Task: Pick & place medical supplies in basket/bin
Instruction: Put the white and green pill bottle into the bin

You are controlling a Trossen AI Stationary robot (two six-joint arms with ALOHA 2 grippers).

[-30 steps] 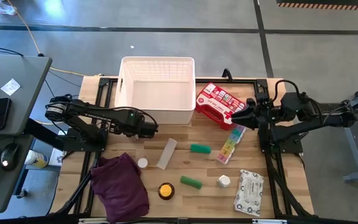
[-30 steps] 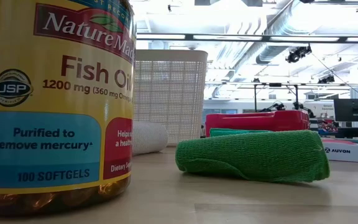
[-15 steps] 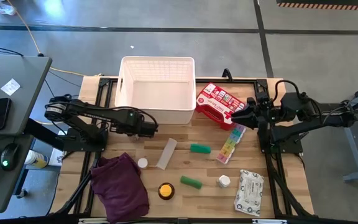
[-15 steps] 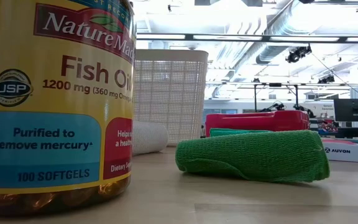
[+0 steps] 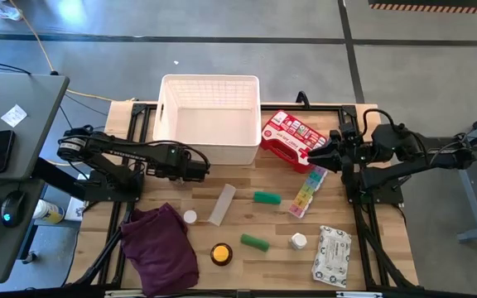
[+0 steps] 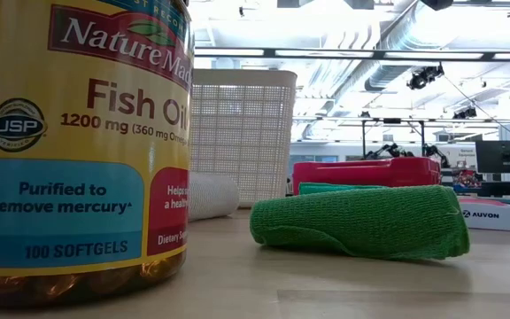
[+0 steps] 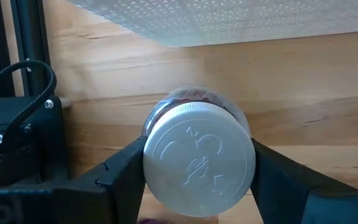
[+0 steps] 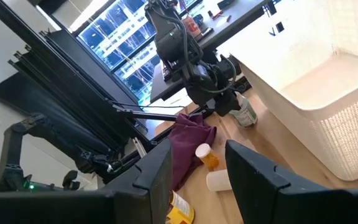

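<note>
A clear bottle with a white lid point(image 7: 199, 160) stands on the wooden table, just in front of the white basket point(image 5: 209, 116). My left gripper point(image 5: 197, 171) reaches down over it with a finger on each side of the lid; the right wrist view shows the same bottle point(image 8: 246, 116) under that arm. My right gripper point(image 8: 197, 171) is open and empty, raised beside the red first-aid case point(image 5: 288, 136). Loose on the table lie two green rolls point(image 5: 267, 197) point(image 5: 254, 242), a rainbow pill organiser point(image 5: 307, 190), a wipes pack point(image 5: 331, 255) and small bottles point(image 5: 298, 241) point(image 5: 190, 217). My left gripper pinches the bottle's white lid by its rim point(image 7: 153, 155) between the two fingers, one on each opposite side. The fingers come from above, pointing steeply down. The bottle is upright, its base on the table.
A dark purple cloth point(image 5: 162, 248) lies at the near left. A white tube point(image 5: 222, 204) lies mid-table, and a yellow fish-oil bottle point(image 5: 220, 253) stands near the front edge, filling the low view's left point(image 6: 78, 142). A desk with a mouse stands beyond the table's left side.
</note>
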